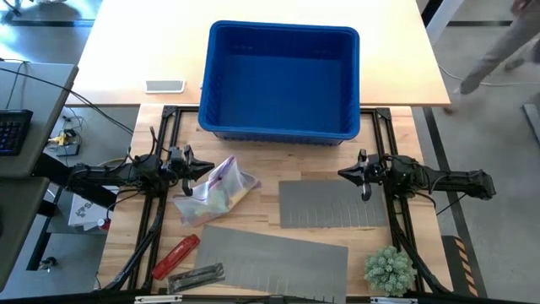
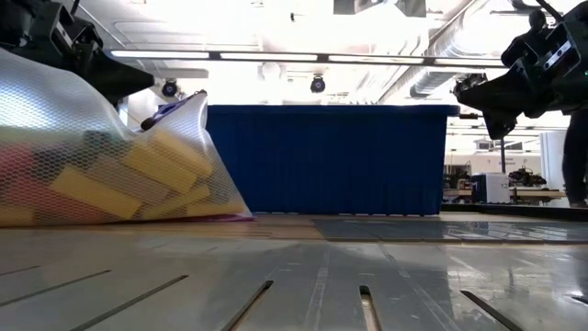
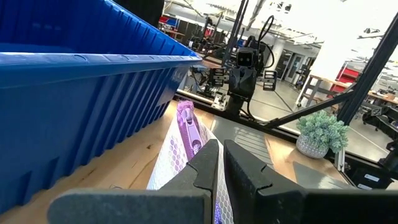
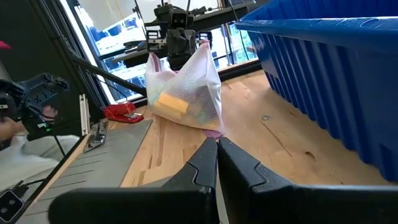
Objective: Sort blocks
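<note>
— Where are the blocks (image 2: 138, 179)?

— Inside a clear mesh bag (image 1: 215, 192) on the wooden surface (image 1: 261, 173), in front of the blue bin (image 1: 283, 80). From above they blur together; the low view shows yellow bars stacked inside.

— And the arms?

— The left end effector (image 1: 208, 168) has its fingers pressed together at the bag's purple zipper end; whether it pinches the bag, I can't tell. The right end effector (image 1: 342, 174) hangs beside the grey mat (image 1: 333, 205), fingers together, empty.

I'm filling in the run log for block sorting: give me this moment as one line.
blocks: in mesh bag, unsorted | left gripper: shut, at bag top | right gripper: shut, empty, over mat | blue bin: empty
</note>
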